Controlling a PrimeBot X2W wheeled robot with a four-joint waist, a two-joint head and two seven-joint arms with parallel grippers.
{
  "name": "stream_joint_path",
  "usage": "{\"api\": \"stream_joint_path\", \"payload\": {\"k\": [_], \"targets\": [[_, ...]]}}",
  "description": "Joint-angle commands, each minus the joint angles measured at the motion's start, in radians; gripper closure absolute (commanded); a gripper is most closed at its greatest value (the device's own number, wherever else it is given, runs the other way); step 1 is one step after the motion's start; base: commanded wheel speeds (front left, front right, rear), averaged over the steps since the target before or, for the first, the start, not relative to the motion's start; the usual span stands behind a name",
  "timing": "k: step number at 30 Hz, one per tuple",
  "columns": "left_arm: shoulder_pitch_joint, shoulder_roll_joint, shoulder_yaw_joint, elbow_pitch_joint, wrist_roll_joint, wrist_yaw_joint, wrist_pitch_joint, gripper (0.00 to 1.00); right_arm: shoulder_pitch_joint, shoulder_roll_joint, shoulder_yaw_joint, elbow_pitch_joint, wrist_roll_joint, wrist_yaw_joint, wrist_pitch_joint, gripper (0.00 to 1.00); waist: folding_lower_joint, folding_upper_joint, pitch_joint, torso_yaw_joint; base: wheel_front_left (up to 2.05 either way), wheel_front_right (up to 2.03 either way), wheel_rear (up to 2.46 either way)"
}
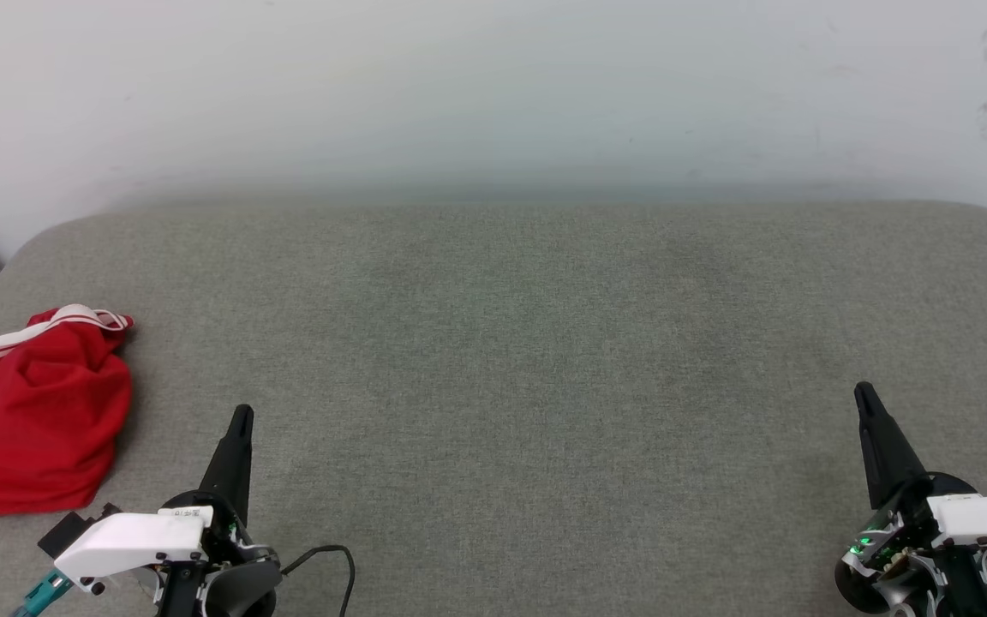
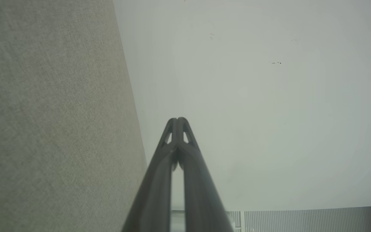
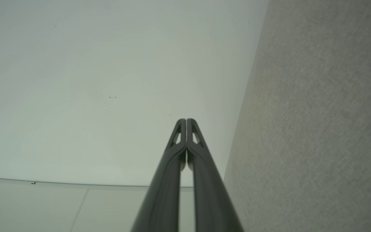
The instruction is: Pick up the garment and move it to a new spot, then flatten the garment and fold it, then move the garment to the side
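A pale wall [image 1: 493, 86] is backing a grey fabric-covered desk [image 1: 545, 343]. The garment [image 1: 31, 420] is lying crumpled at the desk's far left edge, partly running out of the head view. The left pincer [image 1: 242, 418] is hovering near the heap, clenched on nothing. The right pincer [image 1: 864, 396], likewise clenched and empty, is sitting well apart at the right. For a clean pickup, the left one should be spreading its fingers first, then coming down on a raised fold rather than skimming flat cloth.
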Motion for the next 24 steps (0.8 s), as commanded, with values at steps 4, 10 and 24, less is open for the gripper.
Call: {"api": "stream_joint_path", "payload": {"k": [4,10,24], "targets": [[-0.006,-0.001,0.001,0.0,0.003,-0.003,0.002,1.0,-0.013,0.005,0.001,0.001,-0.003,0.0,-0.001,1.0,0.0,0.0,0.0,0.0,0.0,0.0,0.0],[0.0,0.0,0.0,0.0,0.0,0.0,0.0,0.0,0.0,0.0,0.0,0.0,0.0,0.0,0.0,0.0,0.0,0.0,0.0,0.0,0.0,0.0,0.0],[0.032,-0.003,-0.011,-0.007,0.074,0.0,-0.057,0.0,0.048,0.001,-0.002,0.002,-0.09,0.0,-0.056,0.0,0.0,0.0,0.001,0.0,0.0,0.0,0.0]]}}
